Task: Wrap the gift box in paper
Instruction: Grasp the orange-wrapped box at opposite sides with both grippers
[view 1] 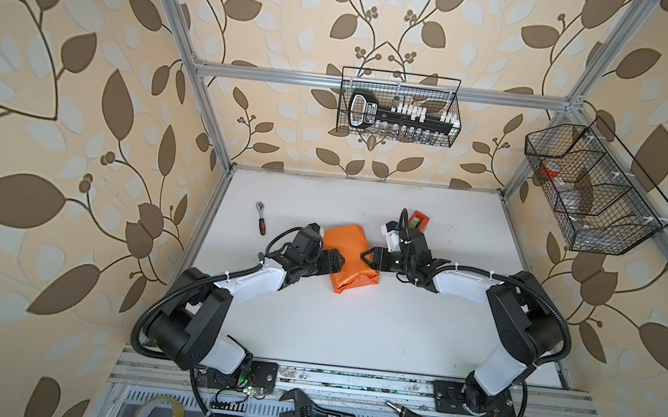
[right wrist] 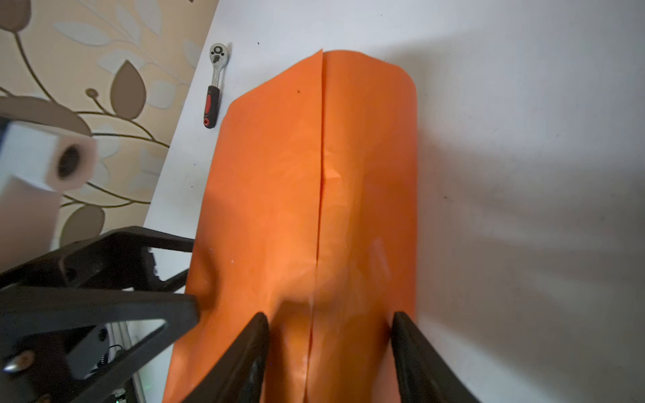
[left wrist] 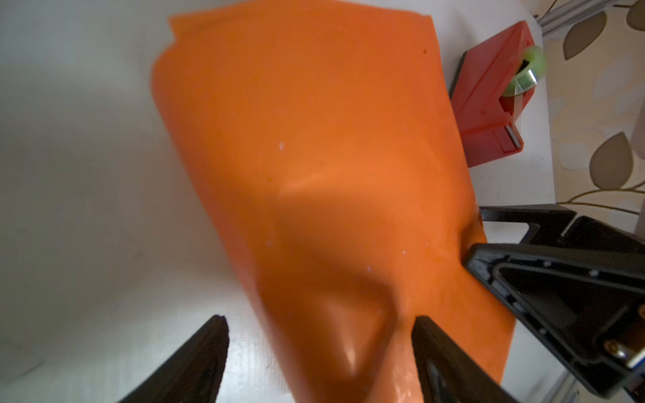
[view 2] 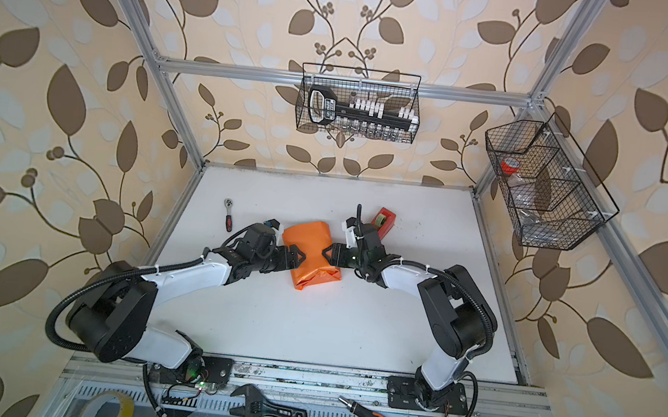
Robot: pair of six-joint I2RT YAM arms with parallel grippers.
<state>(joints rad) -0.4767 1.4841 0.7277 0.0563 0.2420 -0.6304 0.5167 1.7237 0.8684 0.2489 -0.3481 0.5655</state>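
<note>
Creased glossy orange paper (view 1: 350, 259), folded into a bundle, lay between the two grippers.
The left gripper (view 1: 337, 261) touched one side, its jaws released. The right gripper (view 1: 366, 258) straddled the opposite side with jaws apart; whether it gripped was impossible to tell.

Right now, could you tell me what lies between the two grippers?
The paper, orange side out, lies between the left gripper and right gripper, touching both; both top views show it.

Top views look down; wrist views closely share the paper (left wrist: 314, 157)
</note>
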